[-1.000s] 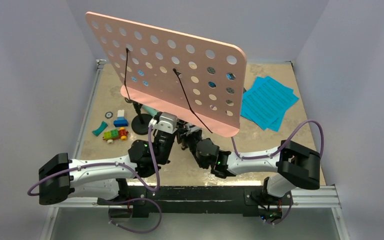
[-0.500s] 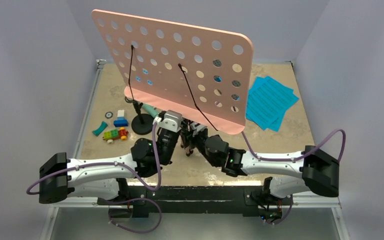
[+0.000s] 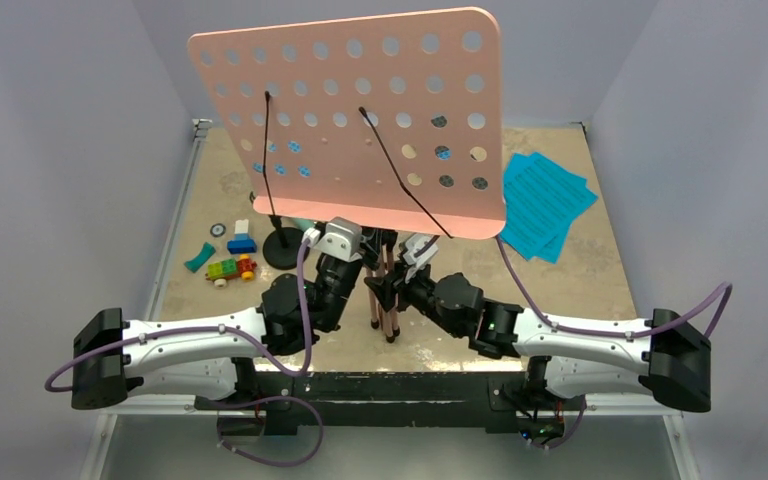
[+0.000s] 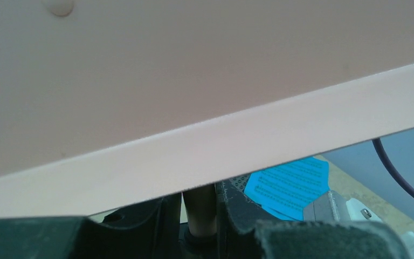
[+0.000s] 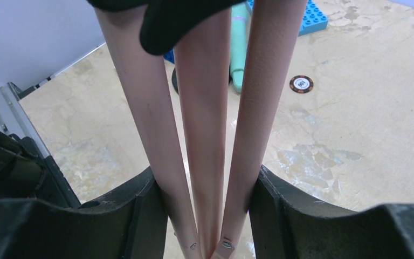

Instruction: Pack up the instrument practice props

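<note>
Round has turned the perforated board [image 3: 360, 120] of the pink music stand [image 3: 385, 300]: half a second ago its lower lip slanted down to the right, and it now lies more level in the overhead view, while my right arm has stretched out low along the near edge. My left gripper [image 3: 352, 250] sits just under the board's lower lip, and in my left wrist view its fingers [image 4: 159, 221] press on either side of the dark post [image 4: 199, 213], so I am clamped on the stand there. My right gripper [image 5: 205, 216] is closed around the three pink legs [image 5: 205, 135], which are folded together into one bundle between my pads; their tips converge below my grip. Seen from above, the stand stands over the middle of the table [image 3: 580, 290], close to its near edge, with the leg bundle pointing down toward the surface. The cyan sheet-music pages [image 3: 540, 200] lie fanned in a loose stack by the right edge, toward the far corner, well apart from the stand. The black round-base mic stand [image 3: 282, 248] sits left of centre, just beside my left wrist, with the mint-green microphone [image 5: 240, 48] next to it. Near the left edge lie the small toy bricks [image 3: 230, 267], a blue brick [image 3: 241, 243], a teal curved piece [image 3: 198, 257] and a small round token [image 5: 301, 84].
</note>
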`<state>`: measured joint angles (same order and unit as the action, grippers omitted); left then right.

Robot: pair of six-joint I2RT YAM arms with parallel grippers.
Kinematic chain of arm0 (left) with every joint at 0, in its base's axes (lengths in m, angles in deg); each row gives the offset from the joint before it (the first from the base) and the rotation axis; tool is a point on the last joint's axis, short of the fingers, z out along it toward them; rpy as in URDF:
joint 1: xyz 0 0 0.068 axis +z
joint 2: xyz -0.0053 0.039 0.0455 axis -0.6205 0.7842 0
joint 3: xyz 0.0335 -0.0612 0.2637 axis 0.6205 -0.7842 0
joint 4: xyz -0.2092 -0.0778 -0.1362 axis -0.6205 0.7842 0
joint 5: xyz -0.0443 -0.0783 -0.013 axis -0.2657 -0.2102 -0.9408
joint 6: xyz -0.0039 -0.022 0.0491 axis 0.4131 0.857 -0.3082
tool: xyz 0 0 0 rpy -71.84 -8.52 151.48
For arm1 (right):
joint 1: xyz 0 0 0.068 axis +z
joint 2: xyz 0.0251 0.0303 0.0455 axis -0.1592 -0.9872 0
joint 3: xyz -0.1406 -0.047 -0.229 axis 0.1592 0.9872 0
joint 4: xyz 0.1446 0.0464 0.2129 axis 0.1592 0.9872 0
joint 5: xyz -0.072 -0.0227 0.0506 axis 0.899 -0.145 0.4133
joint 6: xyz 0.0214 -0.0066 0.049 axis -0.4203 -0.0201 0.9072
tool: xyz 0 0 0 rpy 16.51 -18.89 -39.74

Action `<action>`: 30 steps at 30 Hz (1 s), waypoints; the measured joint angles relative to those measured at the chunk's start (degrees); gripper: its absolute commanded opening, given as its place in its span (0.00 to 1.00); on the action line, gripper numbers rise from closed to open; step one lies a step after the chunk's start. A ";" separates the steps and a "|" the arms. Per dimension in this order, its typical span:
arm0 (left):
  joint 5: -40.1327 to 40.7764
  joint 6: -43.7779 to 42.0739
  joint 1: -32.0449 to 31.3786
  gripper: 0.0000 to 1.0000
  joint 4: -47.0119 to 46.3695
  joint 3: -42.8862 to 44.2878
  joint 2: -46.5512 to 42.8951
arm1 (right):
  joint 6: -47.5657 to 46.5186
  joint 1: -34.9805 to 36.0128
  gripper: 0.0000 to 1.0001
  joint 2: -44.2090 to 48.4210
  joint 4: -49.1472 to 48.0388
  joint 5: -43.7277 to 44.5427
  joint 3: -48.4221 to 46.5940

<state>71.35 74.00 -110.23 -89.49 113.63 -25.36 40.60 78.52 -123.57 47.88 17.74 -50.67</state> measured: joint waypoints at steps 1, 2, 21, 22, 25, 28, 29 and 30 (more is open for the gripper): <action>0.00 0.33 0.00 0.00 0.26 0.04 0.02 | 0.15 0.00 0.00 0.20 -0.61 -0.11 0.50; -0.02 0.57 0.00 0.00 0.35 0.09 0.02 | 0.15 0.00 0.00 0.20 -1.33 -0.17 0.83; 2.97 -5.03 -2.08 0.00 -5.68 -0.07 2.49 | -0.13 0.35 0.71 -1.09 -8.22 0.81 2.73; 3.08 -5.27 -2.14 0.00 -6.01 -0.07 2.64 | -0.09 0.39 0.72 -1.09 -8.37 0.94 2.73; 3.54 -6.16 -2.47 0.00 -6.91 -0.09 2.95 | -0.13 0.39 0.78 -1.09 -8.59 1.88 2.73; 3.80 -6.60 -2.62 0.00 -7.52 -0.20 3.04 | -0.15 0.37 0.82 -1.09 -8.66 2.56 2.73; 3.89 -6.62 -2.80 0.00 -7.80 -0.26 3.06 | -0.20 0.37 0.82 -1.09 -8.74 3.06 2.71; 4.00 -6.67 -2.84 0.00 -7.93 -0.28 3.06 | -0.22 0.37 0.83 -1.09 -8.96 3.32 2.73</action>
<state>75.35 67.34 -113.07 -97.42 113.34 -22.30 40.38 78.89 -124.66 38.92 21.07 -47.94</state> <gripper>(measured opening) 0.287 0.806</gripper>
